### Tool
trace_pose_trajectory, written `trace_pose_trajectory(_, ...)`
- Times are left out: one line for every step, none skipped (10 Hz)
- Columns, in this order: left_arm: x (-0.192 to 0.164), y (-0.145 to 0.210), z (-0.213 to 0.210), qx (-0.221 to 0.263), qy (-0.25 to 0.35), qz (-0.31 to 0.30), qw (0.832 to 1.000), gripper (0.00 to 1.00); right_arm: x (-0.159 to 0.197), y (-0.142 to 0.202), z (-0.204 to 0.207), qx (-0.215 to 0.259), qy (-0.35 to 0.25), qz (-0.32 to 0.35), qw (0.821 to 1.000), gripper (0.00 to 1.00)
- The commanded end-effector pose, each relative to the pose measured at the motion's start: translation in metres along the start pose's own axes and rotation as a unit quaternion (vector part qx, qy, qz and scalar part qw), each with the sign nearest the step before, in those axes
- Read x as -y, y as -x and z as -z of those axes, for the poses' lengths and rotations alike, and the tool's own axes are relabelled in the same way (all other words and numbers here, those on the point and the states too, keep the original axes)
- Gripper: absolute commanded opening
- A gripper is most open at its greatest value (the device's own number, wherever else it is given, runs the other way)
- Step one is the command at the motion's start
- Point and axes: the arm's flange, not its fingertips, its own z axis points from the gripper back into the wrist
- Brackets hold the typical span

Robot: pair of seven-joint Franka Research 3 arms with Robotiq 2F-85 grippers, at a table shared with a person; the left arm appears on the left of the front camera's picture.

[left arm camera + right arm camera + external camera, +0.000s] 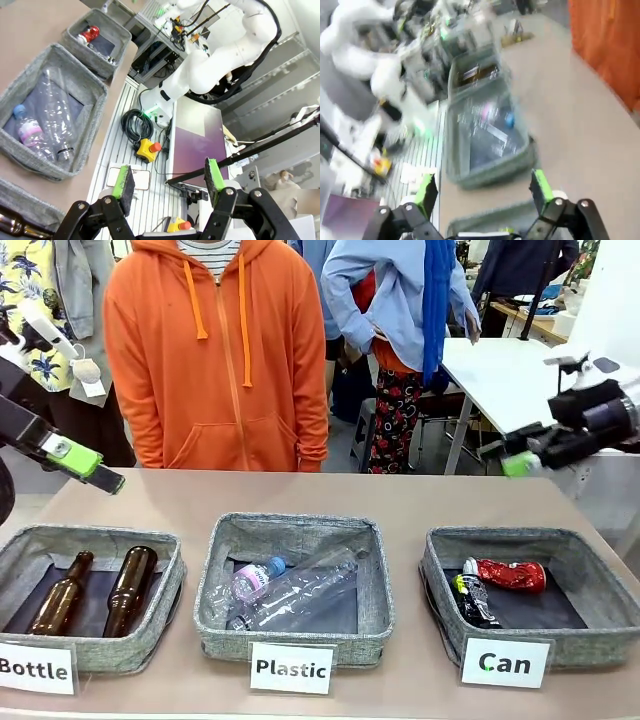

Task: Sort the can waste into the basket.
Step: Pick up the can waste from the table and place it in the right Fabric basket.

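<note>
Crushed red can (511,575) and dark can (472,600) already lying in "Can" basket (600,585). Probably light, thin-walled, slippery; best gripped across the body. Left hand (170,181) and right hand (484,189) both spread wide, empty.

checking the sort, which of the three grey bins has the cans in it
The square grey fabric bin labelled "Can", at the robot's right end of the row: it holds the crushed red can and the dark can; the others hold bottles.

Motion blur smears the middle bin (487,132) and its contents.
</note>
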Motion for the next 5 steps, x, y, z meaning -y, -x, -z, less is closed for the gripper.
trace_pose_trajectory(0.003, 0.001, -0.002, 0.002, 0.004, 0.001, 1.0, 0.75, 0.003, -0.007, 0.034, 0.239, -0.037, 0.122, 0.963, 1.0)
trace_pose_trajectory(0.003, 0.001, -0.002, 0.002, 0.004, 0.001, 1.0, 0.75, 0.006, -0.006, 0.048, 0.235, -0.049, 0.159, 0.958, 1.0)
trace_pose_trajectory(0.003, 0.001, -0.002, 0.002, 0.004, 0.001, 1.0, 0.75, 0.003, -0.004, 0.066, 0.223, -0.112, 0.196, 0.948, 1.0)
trace_pose_trajectory(0.003, 0.001, -0.002, 0.002, 0.004, 0.001, 1.0, 0.75, -0.006, 0.004, 0.088, 0.169, -0.132, 0.22, 0.952, 1.0)
trace_pose_trajectory(0.003, 0.001, -0.002, 0.002, 0.004, 0.001, 1.0, 0.75, -0.015, 0.01, 0.1, 0.122, -0.13, 0.211, 0.961, 1.0)
